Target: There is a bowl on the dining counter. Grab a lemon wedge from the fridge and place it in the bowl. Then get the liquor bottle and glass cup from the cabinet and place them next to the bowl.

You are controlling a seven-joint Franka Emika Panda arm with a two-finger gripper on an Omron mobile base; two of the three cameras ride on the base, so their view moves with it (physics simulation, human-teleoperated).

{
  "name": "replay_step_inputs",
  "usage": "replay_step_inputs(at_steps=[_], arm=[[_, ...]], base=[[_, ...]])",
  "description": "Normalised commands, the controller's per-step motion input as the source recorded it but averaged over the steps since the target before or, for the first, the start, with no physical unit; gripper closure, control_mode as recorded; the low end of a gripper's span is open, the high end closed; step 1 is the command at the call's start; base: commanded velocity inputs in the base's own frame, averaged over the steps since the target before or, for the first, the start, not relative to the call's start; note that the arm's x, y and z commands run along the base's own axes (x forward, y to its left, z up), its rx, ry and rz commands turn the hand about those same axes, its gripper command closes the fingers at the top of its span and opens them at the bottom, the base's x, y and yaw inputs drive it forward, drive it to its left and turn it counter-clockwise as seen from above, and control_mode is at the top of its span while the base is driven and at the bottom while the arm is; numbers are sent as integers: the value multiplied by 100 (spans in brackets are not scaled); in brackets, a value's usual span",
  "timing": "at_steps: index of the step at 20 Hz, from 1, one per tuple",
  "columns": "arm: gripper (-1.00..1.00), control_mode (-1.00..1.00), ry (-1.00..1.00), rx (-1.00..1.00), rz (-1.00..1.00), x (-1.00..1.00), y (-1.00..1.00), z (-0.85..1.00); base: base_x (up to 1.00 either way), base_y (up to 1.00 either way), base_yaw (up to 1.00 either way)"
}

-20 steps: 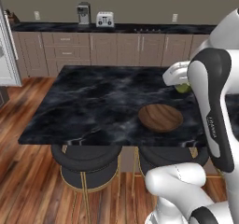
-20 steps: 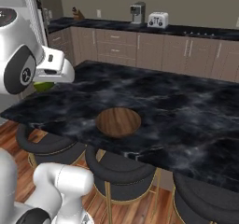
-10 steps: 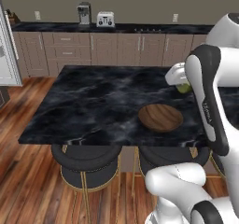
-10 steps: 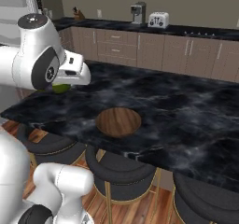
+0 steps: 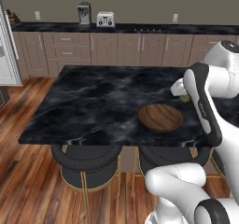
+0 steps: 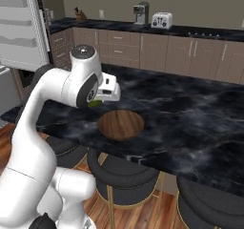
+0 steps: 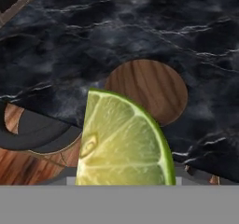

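Note:
The brown wooden bowl (image 5: 160, 117) (image 6: 121, 124) sits on the black marble dining counter (image 5: 93, 101) (image 6: 190, 113), near its front edge. My gripper (image 5: 183, 95) (image 6: 98, 100) hovers just beside the bowl, a little above the counter, shut on the yellow-green lemon wedge (image 5: 186, 98) (image 6: 96, 103). In the hand view the lemon wedge (image 7: 123, 143) stands in the lower middle, with the bowl (image 7: 154, 87) beyond it on the dining counter (image 7: 70, 45). The silver-grey fridge (image 6: 21, 32) stands at the far left.
Round dark stools (image 5: 86, 164) (image 6: 126, 178) are tucked under the counter's front edge. A coffee machine (image 5: 84, 14) and a toaster (image 5: 105, 18) stand on the back counter, above brown drawer units (image 5: 70, 50). Wood floor (image 5: 23, 171) lies to the left.
The arm has swung over the counter toward the bowl, carrying the lemon wedge with it. The bowl and the base have stayed put.

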Motion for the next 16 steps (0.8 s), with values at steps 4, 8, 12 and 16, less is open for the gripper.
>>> replay_step_inputs(at_steps=[4, 8, 12, 16], arm=[[100, -100, 1, 0, -2, 44, -9, -50], [100, -100, 6, 0, -4, 61, 0, -61], [100, -100, 9, 0, -3, 56, 0, -63], [100, -100, 7, 0, -2, 23, -3, -66]], base=[[0, 0, 0], [0, 0, 0], [0, 0, 0], [0, 0, 0]])
